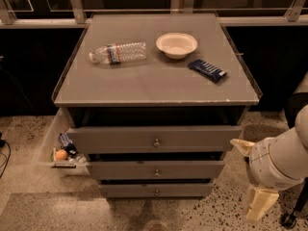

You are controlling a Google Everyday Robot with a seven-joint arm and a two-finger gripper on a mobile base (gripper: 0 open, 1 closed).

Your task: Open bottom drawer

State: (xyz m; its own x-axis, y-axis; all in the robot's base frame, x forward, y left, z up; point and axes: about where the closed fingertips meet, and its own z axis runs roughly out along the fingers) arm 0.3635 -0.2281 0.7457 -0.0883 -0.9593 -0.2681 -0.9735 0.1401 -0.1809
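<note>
The inside of the bottom drawer (130, 190) is hidden under the middle drawer (192, 170), so only its narrow grey front with a small knob (156, 192) shows, lowest of the three under the counter (144, 88). The robot arm (281, 160) is cut off by the right edge. The end effector (259, 203) hangs at the right, well above the floor, and it is spread wide open. The bottom drawer lies to its left, apart from it, well below it.
</note>
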